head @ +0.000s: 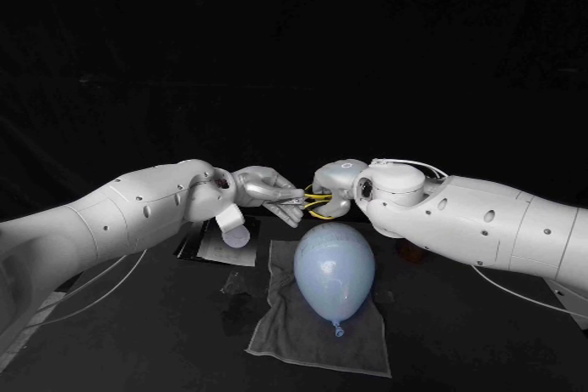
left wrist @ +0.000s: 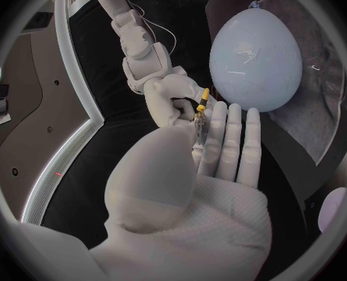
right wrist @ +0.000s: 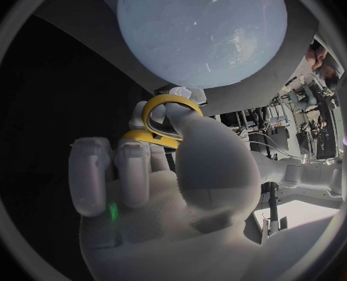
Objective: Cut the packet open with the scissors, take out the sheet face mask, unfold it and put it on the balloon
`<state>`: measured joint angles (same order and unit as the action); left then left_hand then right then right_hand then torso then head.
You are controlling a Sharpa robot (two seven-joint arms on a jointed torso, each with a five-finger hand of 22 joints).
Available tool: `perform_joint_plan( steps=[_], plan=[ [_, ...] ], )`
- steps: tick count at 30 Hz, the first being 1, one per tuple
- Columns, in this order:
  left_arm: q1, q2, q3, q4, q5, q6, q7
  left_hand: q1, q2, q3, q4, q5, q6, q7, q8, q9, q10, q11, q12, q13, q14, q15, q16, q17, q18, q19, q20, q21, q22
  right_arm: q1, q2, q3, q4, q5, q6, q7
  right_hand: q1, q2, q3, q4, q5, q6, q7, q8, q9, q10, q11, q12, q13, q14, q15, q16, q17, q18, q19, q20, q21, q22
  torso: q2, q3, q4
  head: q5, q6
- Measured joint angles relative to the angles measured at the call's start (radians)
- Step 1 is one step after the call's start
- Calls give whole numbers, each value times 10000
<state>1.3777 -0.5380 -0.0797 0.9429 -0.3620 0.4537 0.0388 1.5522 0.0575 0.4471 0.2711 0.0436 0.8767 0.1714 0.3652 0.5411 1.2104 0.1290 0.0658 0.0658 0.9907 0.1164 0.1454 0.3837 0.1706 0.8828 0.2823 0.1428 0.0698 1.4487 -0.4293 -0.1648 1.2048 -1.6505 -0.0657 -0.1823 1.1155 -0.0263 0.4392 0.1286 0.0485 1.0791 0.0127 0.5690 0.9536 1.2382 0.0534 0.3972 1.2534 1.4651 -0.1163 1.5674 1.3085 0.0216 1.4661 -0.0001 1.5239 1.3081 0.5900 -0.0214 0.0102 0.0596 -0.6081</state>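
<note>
Yellow-handled scissors (head: 321,203) sit gripped in my right hand (head: 329,188), their loops round my fingers. My left hand (head: 263,186) pinches the blades of the scissors, above the black worktop (head: 160,358). Nearer me, the pale blue balloon (head: 333,269) lies on a grey cloth (head: 321,345), knot toward me.

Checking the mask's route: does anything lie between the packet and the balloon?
Nothing visible does. The pale blue balloon lies bare on its grey cloth, nearer the robot than the silvery scissor blades in the left hand.
</note>
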Motion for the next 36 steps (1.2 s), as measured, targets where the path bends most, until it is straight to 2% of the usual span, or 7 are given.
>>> perform_joint_plan(
  steps=[4, 8, 11, 17, 18, 25, 36],
  plan=[
    [0, 27, 0, -20, 231, -492, -11, -229, -590, 246, -216, 2, -335, 230, -215, 101, -520, 195, 0, -29, -225, 129, -120, 5, -2, -179, 72, -122, -24, 0, -21, 6, 25, -480, -82, -61, -106, 108, -126, 126, 0, -33, -33, 29, 216, 35, -35, 7, 168, 0, -1, 0, -13, 0, 0, -1, 0, 0, -1, 0, -5, 8, -11],
    [0, 7, 0, -94, 527, -966, -22, -916, -1417, -406, 175, 28, -643, 361, -562, -132, -1021, 404, 0, -22, -388, 283, -179, 14, -6, -362, 71, -239, -36, 4, -63, 8, 63, -729, -232, -78, -208, 212, -279, 279, 0, -51, -50, 36, 409, 38, -38, 113, 298, 1, 0, 0, -13, 0, 0, 0, 0, -2, -2, 3, -7, 11, -17],
    [0, -89, 0, -166, 735, -1297, -42, -1516, -1693, -868, 213, 28, -733, 341, -740, -265, -1194, 478, 0, -3, -444, 310, -179, 36, -7, -367, 78, -250, -36, 5, -107, 9, 73, -852, -398, -78, -278, 282, -347, 348, 0, -90, -89, 36, 488, 73, -73, 125, 303, 1, 0, 0, -12, -1, -1, 0, 0, -4, -2, 3, -6, -2, -17],
    [0, -397, -7, -281, 1055, -1751, -78, -2104, -1816, -1423, 214, 28, -733, 341, -872, -383, -1244, 460, 38, 26, -512, 339, -179, 65, -10, -397, 108, -281, -27, 5, -256, 9, 1, -907, -818, -75, -568, 572, -334, 361, 0, -102, -101, 39, 522, 166, -165, 630, 367, 0, 1, -8, -10, 0, -1, 1, -1, -8, -5, 3, -7, -12, -11],
    [0, -471, -8, -283, 1092, -1819, -84, -2104, -1816, -1424, 213, 28, -733, 341, -872, -384, -1244, 460, 38, 26, -512, 339, -179, 65, -10, -397, 107, -281, -25, 8, -292, 10, -12, -889, -899, -69, -628, 633, 7, 718, 0, -101, -101, 117, 541, 180, -179, 936, 439, 0, 1, -9, -10, 0, -2, 1, -2, -8, -5, 3, -8, -12, -10],
    [0, -1363, -18, -129, 1368, -2392, -99, -2156, -1763, -1506, 187, 28, -620, 377, -872, -414, -1242, 461, 107, 46, -503, 330, -111, 119, -13, -359, 70, -281, 9, 72, -820, 10, 124, -233, -1613, 177, -629, 634, -45, 785, 0, -138, -137, 3, 623, 217, -213, 938, 567, -1, 2, -31, -3, 0, -3, 2, -2, -5, -2, 9, -24, -4, -2],
    [-30, -2551, -94, 232, 2831, -3584, 365, -1675, -1733, -1700, 186, 28, 14, 108, -872, -537, -786, 87, 301, 96, -58, -3, 170, 257, -16, 131, -19, 5, 72, 128, -2602, 17, 1257, 4157, -2328, 1709, -529, 535, -43, 788, 0, -304, -114, -242, 704, 218, -213, 1018, 568, -2, 4, -1, -4, -1, -4, 3, -126, 0, -9, 23, -27, 4, 57]
  ],
)
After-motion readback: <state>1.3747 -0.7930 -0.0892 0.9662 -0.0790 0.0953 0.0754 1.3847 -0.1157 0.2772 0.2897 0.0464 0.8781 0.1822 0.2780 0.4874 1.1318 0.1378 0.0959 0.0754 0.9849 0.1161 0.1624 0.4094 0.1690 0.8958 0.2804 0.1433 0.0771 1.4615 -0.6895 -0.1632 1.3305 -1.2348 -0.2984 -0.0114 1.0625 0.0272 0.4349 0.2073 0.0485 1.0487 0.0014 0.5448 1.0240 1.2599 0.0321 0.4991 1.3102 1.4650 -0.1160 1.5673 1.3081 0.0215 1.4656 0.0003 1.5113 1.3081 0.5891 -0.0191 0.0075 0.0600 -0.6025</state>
